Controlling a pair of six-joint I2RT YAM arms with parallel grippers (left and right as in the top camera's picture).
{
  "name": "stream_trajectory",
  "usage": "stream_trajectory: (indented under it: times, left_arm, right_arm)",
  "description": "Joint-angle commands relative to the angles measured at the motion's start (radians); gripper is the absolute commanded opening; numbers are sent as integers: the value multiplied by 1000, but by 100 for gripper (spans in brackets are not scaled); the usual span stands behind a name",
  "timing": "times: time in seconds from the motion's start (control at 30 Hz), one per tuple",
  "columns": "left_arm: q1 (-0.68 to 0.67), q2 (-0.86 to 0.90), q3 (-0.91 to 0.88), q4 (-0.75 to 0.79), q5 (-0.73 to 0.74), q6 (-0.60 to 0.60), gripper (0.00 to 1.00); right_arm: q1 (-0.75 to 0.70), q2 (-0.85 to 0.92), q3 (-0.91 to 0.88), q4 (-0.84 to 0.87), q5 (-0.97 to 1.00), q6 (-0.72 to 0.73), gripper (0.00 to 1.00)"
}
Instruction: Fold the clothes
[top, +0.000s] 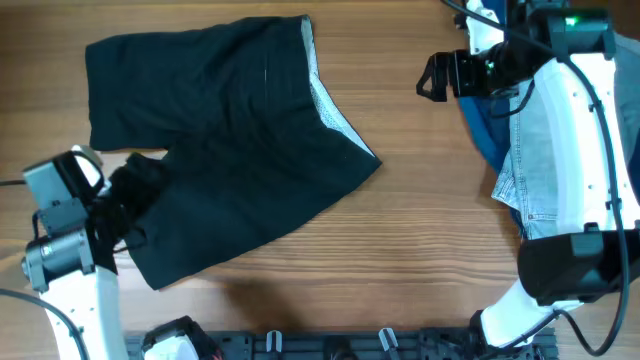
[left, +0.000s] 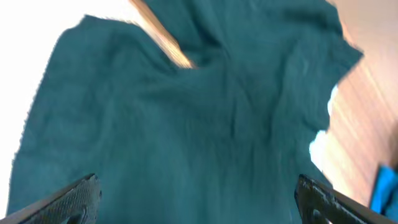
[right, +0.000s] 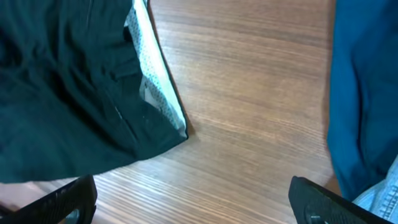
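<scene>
The black shorts (top: 230, 130) lie open near the bench's (top: 420, 250) left edge, not folded yet. The left fingers (left: 68, 199) and right fingers (right: 62, 199) are both spread wide.

Dark clothes on brown wood
Black shorts (top: 230, 150) with a white, dotted waistband lining (top: 325, 105); brown wood-grain table (top: 420, 230); a deep blue garment (top: 490, 130); pale blue denim (top: 540, 170).

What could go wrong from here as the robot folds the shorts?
1. The left hand, open over one leg of the black fabric shorts, may pinch just the top layer, giving a crooked fold.
2. The right hand is off the shorts; a one-sided pull could drag them.
3. The right arm could snag the blue denim pile.
</scene>
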Motion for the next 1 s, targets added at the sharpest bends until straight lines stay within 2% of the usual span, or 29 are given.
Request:
stream_trajectory:
  times: [0.0, 0.17, 0.23, 0.3, 0.4, 0.43, 0.6, 0.77, 0.8, 0.93, 0.97]
  left_arm:
    - [-118, -36, 8, -64, 19, -25, 99]
    - [-359, 14, 8, -163, -158, -128, 100]
    - [-439, 39, 7, -170, -184, -165, 100]
    - [-522, 81, 6, -168, -217, -210, 100]
    - [-616, 168, 6, -152, -220, -242, 100]
    - [-647, 205, 6, -146, -220, -251, 100]
    - [-721, 322, 6, -63, -224, -250, 100]
    - [-726, 330, 6, 6, -232, -250, 100]
    - [-726, 330, 6, 9, -240, -250, 100]
    - [-725, 330, 6, 9, -346, -250, 100]
    - [-725, 330, 6, 9, -353, -249, 100]
  right_arm:
    - [50, 7, -2, -4, -24, 5, 99]
    - [145, 7, -2, 48, 10, 35, 99]
    - [158, 7, -7, 88, -5, 35, 100]
    - [175, 9, -32, 180, -10, 16, 100]
    - [199, 47, -73, 356, -53, -122, 100]
    - [201, 77, -73, 402, -56, -128, 100]
    - [201, 262, -73, 537, -219, -180, 100]
    - [222, 399, -73, 634, -286, -231, 100]
    - [234, 412, -73, 650, -286, -227, 98]
    - [296, 459, -74, 698, -285, -181, 76]
    - [306, 463, -74, 705, -282, -169, 74]
